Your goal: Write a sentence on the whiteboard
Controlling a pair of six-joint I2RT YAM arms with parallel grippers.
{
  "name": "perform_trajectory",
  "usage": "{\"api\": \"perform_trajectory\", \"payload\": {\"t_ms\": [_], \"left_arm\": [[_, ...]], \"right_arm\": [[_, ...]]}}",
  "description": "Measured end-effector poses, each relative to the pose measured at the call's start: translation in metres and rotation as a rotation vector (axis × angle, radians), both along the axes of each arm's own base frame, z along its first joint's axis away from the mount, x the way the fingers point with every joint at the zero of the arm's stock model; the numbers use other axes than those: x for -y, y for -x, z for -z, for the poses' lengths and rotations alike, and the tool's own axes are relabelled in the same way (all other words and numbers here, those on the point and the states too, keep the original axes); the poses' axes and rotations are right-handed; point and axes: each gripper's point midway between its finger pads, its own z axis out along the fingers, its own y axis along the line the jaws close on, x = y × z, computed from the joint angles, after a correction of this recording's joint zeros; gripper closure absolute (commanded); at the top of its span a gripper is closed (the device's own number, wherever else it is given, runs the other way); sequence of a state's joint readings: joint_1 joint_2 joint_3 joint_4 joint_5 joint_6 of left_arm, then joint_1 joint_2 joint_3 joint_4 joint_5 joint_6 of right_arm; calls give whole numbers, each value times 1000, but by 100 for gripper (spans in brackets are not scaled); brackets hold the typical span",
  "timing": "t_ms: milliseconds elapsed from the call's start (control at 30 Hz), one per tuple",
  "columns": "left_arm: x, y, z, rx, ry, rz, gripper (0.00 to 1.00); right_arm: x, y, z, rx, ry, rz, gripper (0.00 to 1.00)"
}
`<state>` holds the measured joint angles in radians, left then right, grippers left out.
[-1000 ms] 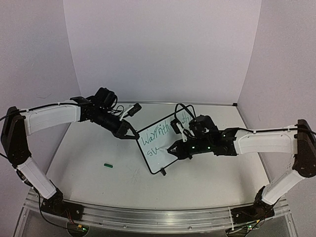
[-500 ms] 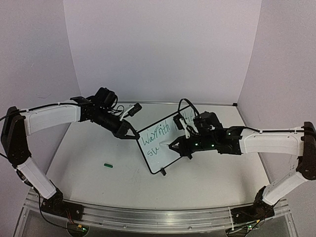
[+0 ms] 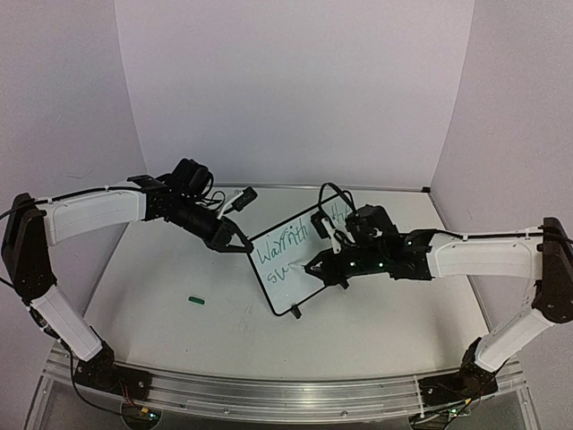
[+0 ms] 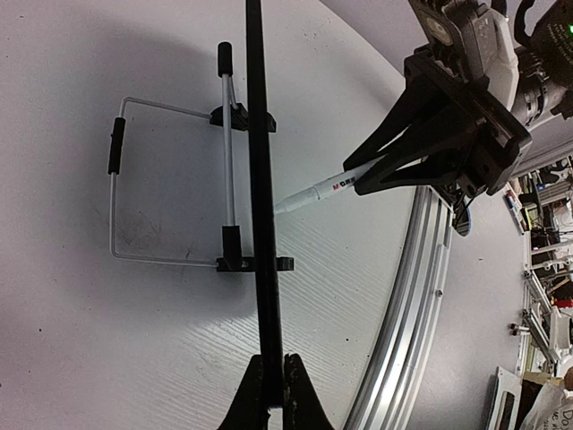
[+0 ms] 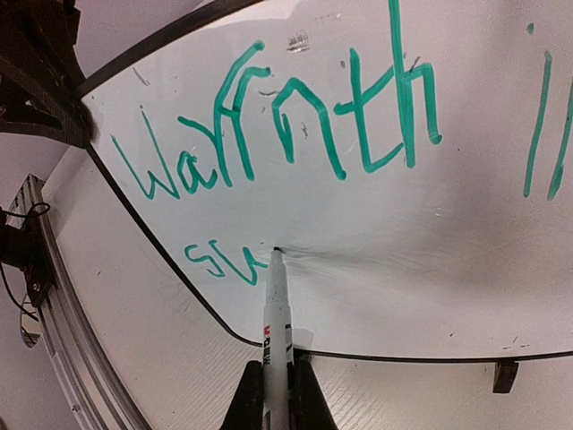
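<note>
- Top external: whiteboard [image 3: 288,255] standing mid-table, propped up and leaning back. Long axis on a slant from near-left to far-right, written face toward the right arm.
- Left gripper [image 3: 242,245] closed tight on the board's upper left corner, arm reaching in from the left.
- Right gripper [image 3: 320,269] clamped on a marker [image 3: 312,268], tip against the lower left part of the face.
- Bare table [image 3: 179,260] to the left of and in front of the board. Small green cap [image 3: 198,300] well apart at the near left. Metal rail [image 3: 286,394] along the near edge, walls behind and on both sides.
- Left wrist: board seen edge-on, a thin black line running straight away, frame pinched between the shut fingertips at the bottom.
- Wire stand [image 4: 116,197] folded out behind the board on one side. On the other side, marker slanting in to the face, held in the right gripper's closed fingers, rail curving past beyond it.
- Right wrist: face filling the view, green lettering [image 5: 286,125] reading "Warmth" on the upper line, "SV" begun below.
- Marker gripped by its barrel between nearly closed fingers, pointing straight away, tip touching the face just right of "SV".
- Rounded lower corner of the black frame just beside the marker. One black foot [image 5: 504,374] on the table at lower right, rail off to the left.
</note>
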<state>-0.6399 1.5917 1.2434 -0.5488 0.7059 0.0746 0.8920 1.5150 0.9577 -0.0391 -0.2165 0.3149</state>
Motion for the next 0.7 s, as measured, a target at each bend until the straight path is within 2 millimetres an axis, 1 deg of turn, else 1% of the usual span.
{"api": "perform_trajectory", "payload": {"t_ms": [300, 567, 700], "left_arm": [[0, 0, 0, 0, 0, 0, 100], [0, 0, 0, 1, 0, 1, 100], [0, 0, 0, 1, 0, 1, 100]], "right_arm": [[1, 0, 2, -7, 1, 5, 100], [11, 8, 24, -54, 32, 18, 100], [11, 9, 25, -58, 34, 20, 100]]}}
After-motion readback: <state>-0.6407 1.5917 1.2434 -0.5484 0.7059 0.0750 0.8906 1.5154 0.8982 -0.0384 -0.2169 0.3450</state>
